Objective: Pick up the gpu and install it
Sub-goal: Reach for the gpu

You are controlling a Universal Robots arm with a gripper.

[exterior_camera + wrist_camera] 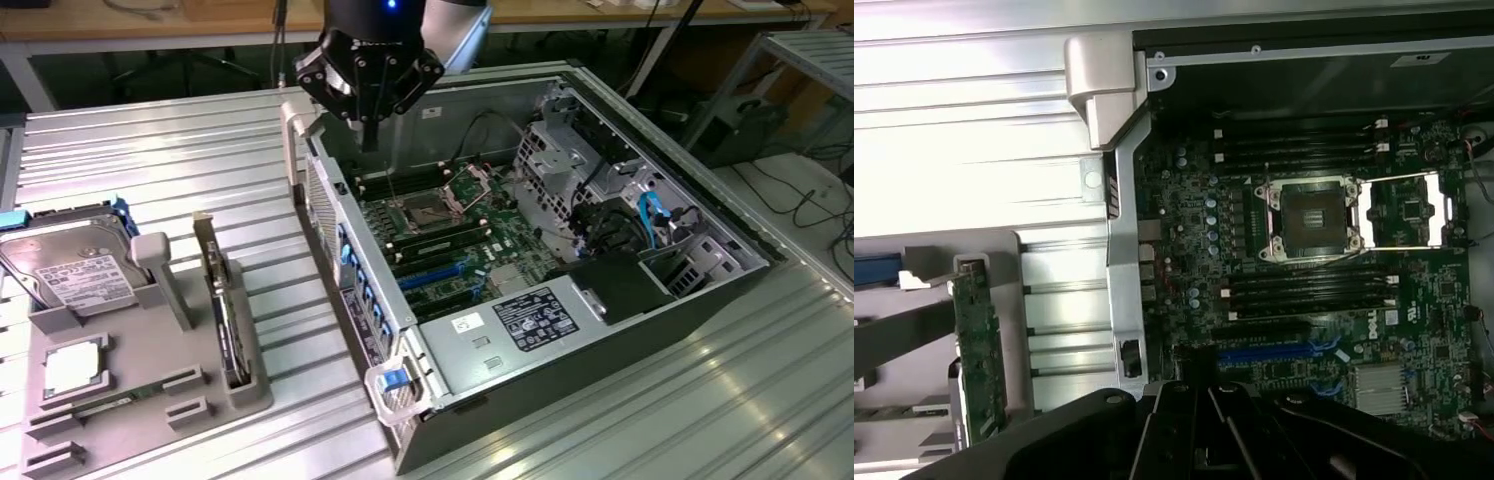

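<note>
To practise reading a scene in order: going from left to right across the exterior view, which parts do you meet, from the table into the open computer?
hard drive → gpu, standing on edge → CPU socket → blue cable

You see the gpu (222, 300) edge-on in the grey holder (160, 300), its faces hidden, and the hard drive (74, 270) runs off the exterior view's left edge.
</note>
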